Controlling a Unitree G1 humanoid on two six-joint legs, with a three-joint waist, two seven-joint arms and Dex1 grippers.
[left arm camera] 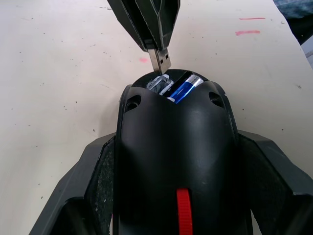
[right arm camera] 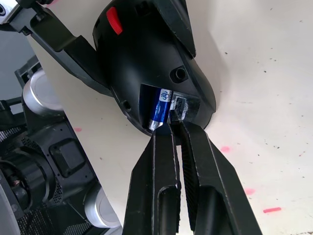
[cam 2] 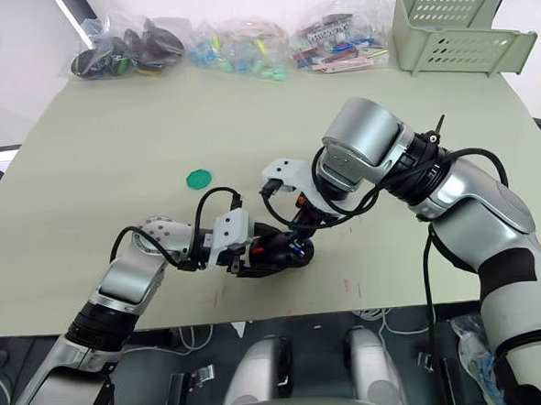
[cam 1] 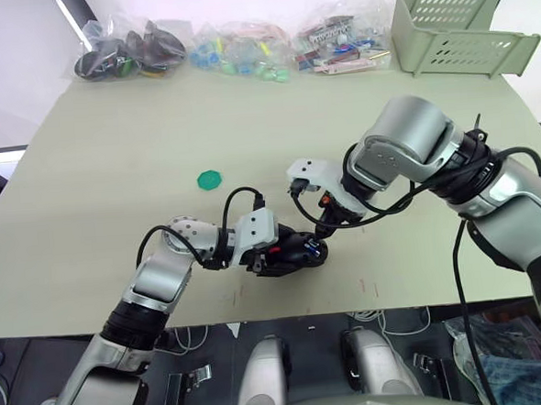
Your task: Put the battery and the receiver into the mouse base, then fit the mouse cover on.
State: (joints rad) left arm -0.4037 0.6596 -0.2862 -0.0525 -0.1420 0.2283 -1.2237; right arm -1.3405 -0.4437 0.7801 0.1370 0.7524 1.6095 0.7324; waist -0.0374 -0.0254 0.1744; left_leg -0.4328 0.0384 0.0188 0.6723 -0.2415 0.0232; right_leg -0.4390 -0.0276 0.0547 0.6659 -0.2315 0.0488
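Left gripper clamped mouse base between its fingers, steadying rigid, smooth shell by flanks. Battery sat seated in bay, just ahead of right gripper tips. Right gripper pinched receiver shut, metal plug poised over slot beside battery. Receiver judged tiny, light, slippery; best held by plastic head.

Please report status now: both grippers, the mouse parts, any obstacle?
Left gripper clamps mouse base. Battery seated. Right gripper pinches receiver at its slot. No obstacle seen.
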